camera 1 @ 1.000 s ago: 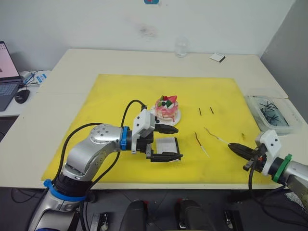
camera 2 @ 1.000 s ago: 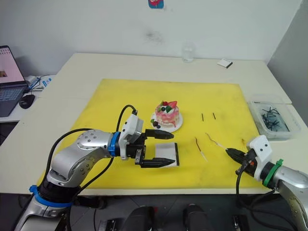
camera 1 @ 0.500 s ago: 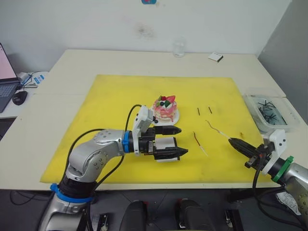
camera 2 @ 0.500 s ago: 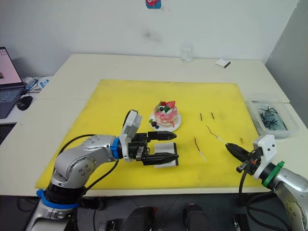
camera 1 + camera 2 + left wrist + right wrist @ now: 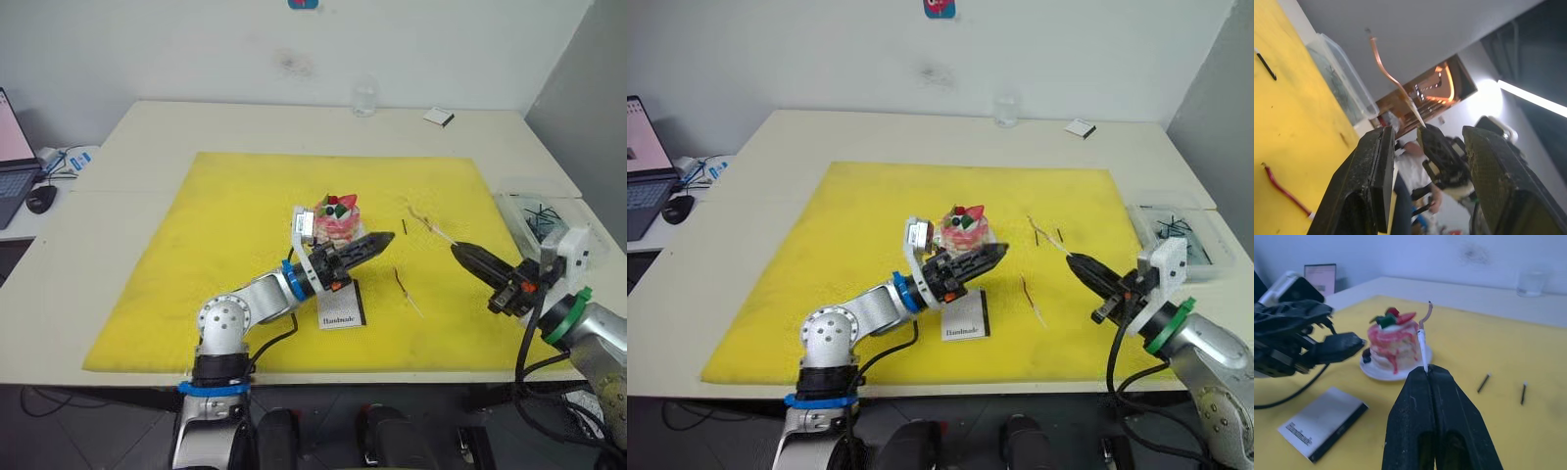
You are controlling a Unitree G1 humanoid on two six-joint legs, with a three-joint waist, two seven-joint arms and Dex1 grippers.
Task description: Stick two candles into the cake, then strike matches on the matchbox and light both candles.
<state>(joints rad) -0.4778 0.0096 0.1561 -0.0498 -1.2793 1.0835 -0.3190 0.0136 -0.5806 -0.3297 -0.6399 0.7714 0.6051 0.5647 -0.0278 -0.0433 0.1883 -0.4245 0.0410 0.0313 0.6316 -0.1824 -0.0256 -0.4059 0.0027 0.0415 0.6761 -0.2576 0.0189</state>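
Thin curved tan-brown candle (image 5: 1423, 340) is clamped by its pale end in the right gripper (image 5: 1427, 370), jaws together on it, raised off the yellow mat (image 5: 235, 206), tip toward the pink-layered cake on its white plate (image 5: 1394, 348). Left gripper (image 5: 380, 241), jaws apart, hovers beside the cake, above the white "Handmade" matchbox (image 5: 338, 306). Red candle (image 5: 403, 285) lies on bare mat between the grippers.

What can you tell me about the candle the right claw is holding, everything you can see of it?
The tan-brown candle is a very thin, wiry stick with a pale lower part and a darker, curved upper end. The right claw is shut on its pale end, holding it clear of the yellow mat, its free end pointing up and away from the claw. In the right wrist view it lines up with the cake; whether they touch cannot be told.
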